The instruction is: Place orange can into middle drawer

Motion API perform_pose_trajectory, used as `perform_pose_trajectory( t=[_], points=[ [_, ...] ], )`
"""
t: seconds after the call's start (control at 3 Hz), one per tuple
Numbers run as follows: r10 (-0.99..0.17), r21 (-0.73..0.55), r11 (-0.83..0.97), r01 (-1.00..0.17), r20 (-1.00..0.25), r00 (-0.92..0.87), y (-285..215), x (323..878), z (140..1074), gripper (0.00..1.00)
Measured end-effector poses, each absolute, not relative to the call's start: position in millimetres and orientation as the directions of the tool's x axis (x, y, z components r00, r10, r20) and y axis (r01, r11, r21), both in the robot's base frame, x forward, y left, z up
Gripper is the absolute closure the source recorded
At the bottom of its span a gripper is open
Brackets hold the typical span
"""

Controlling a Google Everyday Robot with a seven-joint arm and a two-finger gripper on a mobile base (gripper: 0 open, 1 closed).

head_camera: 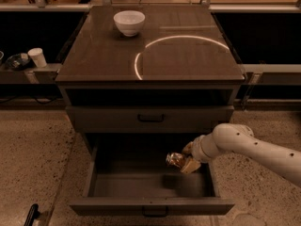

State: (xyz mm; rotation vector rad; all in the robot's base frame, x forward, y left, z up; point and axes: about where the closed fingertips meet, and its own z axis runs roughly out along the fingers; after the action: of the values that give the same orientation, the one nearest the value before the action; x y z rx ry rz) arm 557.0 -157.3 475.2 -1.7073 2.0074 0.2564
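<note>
The orange can (174,160) is shiny orange-gold and lies on its side in my gripper (184,163), which is shut on it. The white arm reaches in from the right. The can hangs over the right part of the middle drawer (150,185), the lowest, deep drawer, which is pulled open with a bare flat floor. The can is a little above that floor, near the drawer's right wall. The drawer's dark bar handle (154,214) shows at the front edge.
The shallower drawer (150,118) above is shut. A white bowl (129,22) stands on the cabinet top (150,55) at the back left. A white cup (37,57) sits on a shelf to the left. Speckled floor surrounds the cabinet.
</note>
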Motion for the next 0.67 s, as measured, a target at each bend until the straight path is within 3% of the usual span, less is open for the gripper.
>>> perform_pose_trajectory(
  t=[0.33, 0.67],
  points=[
    [-0.883, -0.135, 0.153, -0.979, -0.464, -0.074, -146.3, 560.0, 450.8, 1.0],
    [-0.884, -0.165, 0.123, -0.979, -0.467, -0.032, -127.2, 565.8, 440.3, 0.77]
  ],
)
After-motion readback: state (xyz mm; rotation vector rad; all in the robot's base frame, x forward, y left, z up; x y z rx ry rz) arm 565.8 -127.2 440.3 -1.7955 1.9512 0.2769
